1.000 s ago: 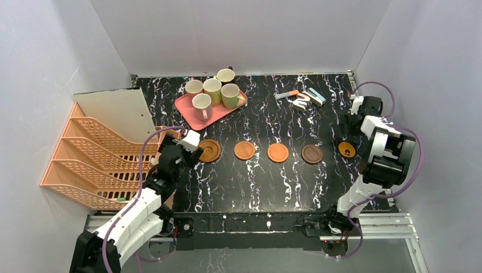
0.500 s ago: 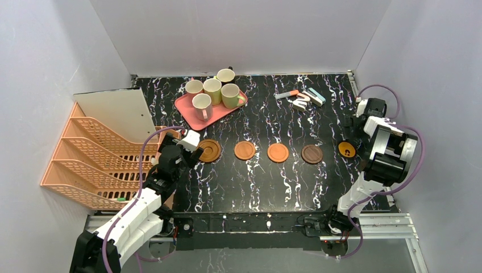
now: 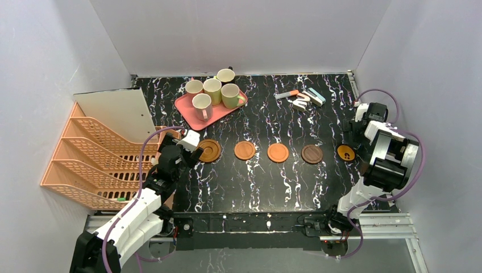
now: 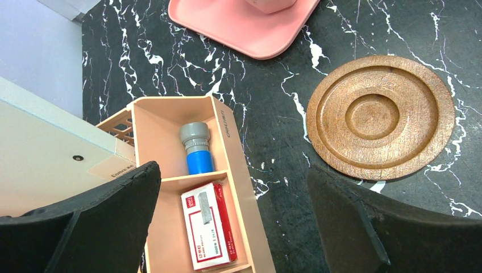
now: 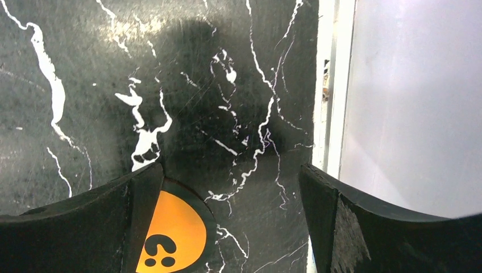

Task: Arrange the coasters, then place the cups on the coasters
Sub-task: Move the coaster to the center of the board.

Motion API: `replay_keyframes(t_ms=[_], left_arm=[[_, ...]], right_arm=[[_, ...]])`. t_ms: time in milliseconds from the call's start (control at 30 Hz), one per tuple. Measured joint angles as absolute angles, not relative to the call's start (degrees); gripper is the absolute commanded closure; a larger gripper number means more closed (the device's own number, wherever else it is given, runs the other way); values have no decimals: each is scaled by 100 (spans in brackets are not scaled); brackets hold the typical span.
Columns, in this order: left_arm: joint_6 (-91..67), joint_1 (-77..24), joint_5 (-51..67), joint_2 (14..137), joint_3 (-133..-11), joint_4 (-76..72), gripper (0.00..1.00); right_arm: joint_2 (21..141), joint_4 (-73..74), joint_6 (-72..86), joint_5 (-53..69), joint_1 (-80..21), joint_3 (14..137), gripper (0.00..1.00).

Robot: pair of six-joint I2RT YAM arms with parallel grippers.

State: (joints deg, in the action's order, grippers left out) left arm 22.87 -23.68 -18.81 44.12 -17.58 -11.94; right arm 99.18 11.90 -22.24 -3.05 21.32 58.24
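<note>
Orange, black-rimmed coaster [image 5: 170, 239] lies between the right gripper's [image 5: 227, 187] wide, empty jaws, close beside one finger. Thin, stiff, light, likely slippery on the tabletop [image 5: 85, 85]: I'd pinch across its rim.

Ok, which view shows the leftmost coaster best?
Left wrist: the leftmost coaster sits close up, its concentric rings clear. Top external shows it small, at the left end of the row. Right wrist does not show it.

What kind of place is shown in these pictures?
Probably a robot test cell, not a home: left arm and right arm bolted to a rail, plain white walls closing in the table, and mugs and coasters laid out as props.
</note>
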Motion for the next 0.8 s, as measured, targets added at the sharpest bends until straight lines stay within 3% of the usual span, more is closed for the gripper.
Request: replay_keyframes(t_ms=[500,800], left_arm=[[2287,-2368,-1879,4410,-1758,-1197,2],[2290,-2368,-1883,4534,-1758,-1210,2]], right_arm=[[9690,1369,-2392,-298,2130,5662,1],[9308,2132,-1931,255,2043,7135,1]])
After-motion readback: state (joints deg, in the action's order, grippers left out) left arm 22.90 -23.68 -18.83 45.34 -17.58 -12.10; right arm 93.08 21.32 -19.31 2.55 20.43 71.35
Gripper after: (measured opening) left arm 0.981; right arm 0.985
